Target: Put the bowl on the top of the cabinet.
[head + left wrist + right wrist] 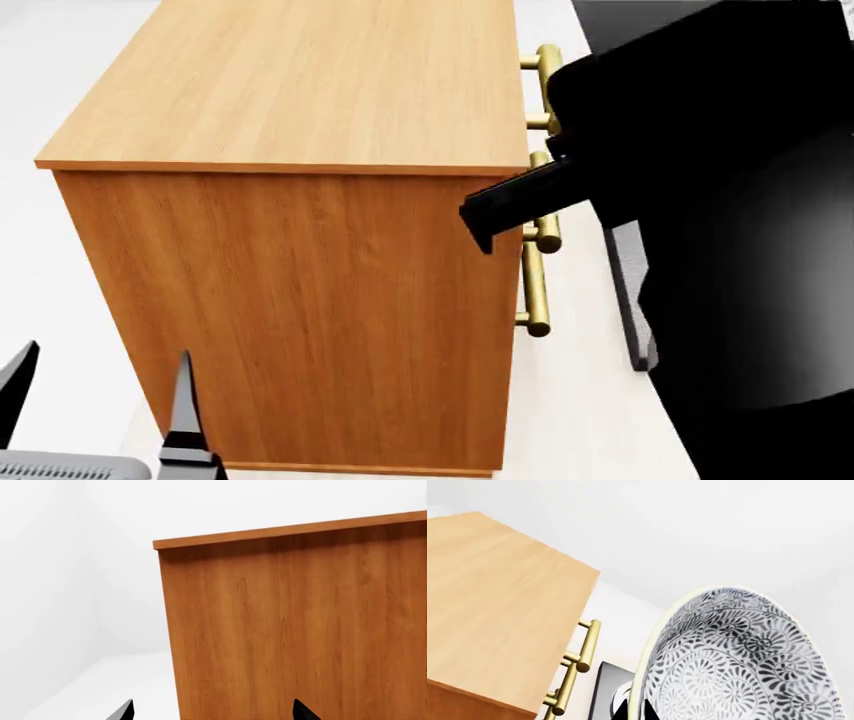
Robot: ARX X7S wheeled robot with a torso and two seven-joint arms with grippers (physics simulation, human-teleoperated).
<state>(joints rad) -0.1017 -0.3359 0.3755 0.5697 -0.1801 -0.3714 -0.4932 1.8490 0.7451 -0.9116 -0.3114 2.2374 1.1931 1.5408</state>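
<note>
Beside the right claw, at front edge of cabinet, brass handles sit just below arm level. Right claw closed on rim of bowl; patterned interior fills wrist view, bowl tilted, held up in air, off to side of cabinet top, not over it. Left claw low, near cabinet side panel, fingers spread, nothing betw. them.
</note>
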